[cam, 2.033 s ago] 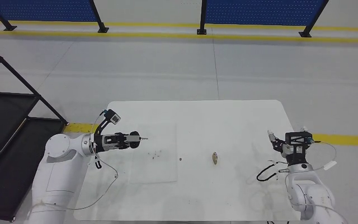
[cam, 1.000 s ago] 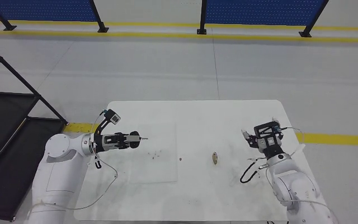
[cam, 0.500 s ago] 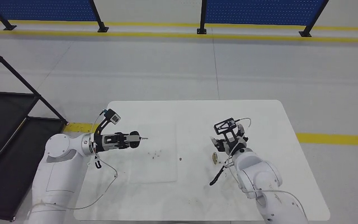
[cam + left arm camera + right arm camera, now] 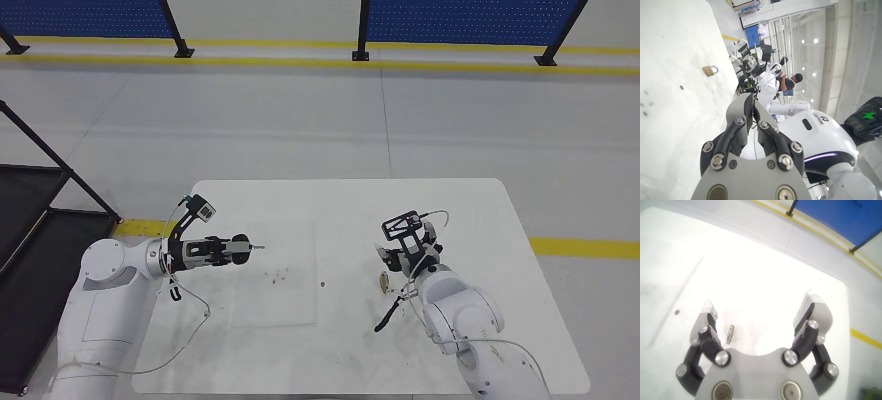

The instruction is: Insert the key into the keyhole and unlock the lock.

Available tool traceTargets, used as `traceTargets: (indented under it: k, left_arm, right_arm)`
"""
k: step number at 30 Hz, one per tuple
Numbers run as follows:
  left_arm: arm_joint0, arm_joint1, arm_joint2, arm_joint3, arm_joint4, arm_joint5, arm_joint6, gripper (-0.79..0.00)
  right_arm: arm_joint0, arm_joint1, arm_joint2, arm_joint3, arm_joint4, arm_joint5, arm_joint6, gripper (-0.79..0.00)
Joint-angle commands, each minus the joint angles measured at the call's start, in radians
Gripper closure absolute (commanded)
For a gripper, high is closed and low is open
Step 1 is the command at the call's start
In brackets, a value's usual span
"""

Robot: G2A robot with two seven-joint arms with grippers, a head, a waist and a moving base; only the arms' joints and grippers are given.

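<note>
Right wrist view: lock (image 4: 730, 334) below wide-open right gripper (image 4: 761, 306) fingers (image 4: 709, 313) (nearer one); left gripper (image 4: 753, 98) pinches key (image 4: 257, 246).

White table (image 4: 420, 210) holds a brass padlock (image 4: 383, 282) near its middle and small dark crumbs (image 4: 278, 272)

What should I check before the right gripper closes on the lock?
1. Right gripper open: ok.
2. Lock between its fingers: not yet, it is below them and off centre.
3. Right gripper low enough to grasp: not yet.
4. Left gripper shut on key: ok.
5. Shackle shut, lock lying on table: ok.
</note>
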Motion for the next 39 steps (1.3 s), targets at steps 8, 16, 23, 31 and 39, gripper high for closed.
traceTargets:
  k: [8,16,23,31,39]
  left_arm:
    - [0.000,0.000,0.000,0.000,0.000,0.000,0.000,0.000]
    - [0.000,0.000,0.000,0.000,0.000,0.000,0.000,0.000]
    - [0.000,0.000,0.000,0.000,0.000,0.000,0.000,0.000]
    - [0.000,0.000,0.000,0.000,0.000,0.000,0.000,0.000]
    - [0.000,0.000,0.000,0.000,0.000,0.000,0.000,0.000]
  right_arm:
    - [0.000,0.000,0.000,0.000,0.000,0.000,0.000,-0.785]
    - [0.000,0.000,0.000,0.000,0.000,0.000,0.000,-0.785]
    - [0.000,0.000,0.000,0.000,0.000,0.000,0.000,-0.785]
    - [0.026,-0.008,0.018,-0.009,0.088,0.010,0.129,-0.785]
    - [0.139,-0.025,-0.013,-0.016,0.157,0.044,0.435,-0.785]
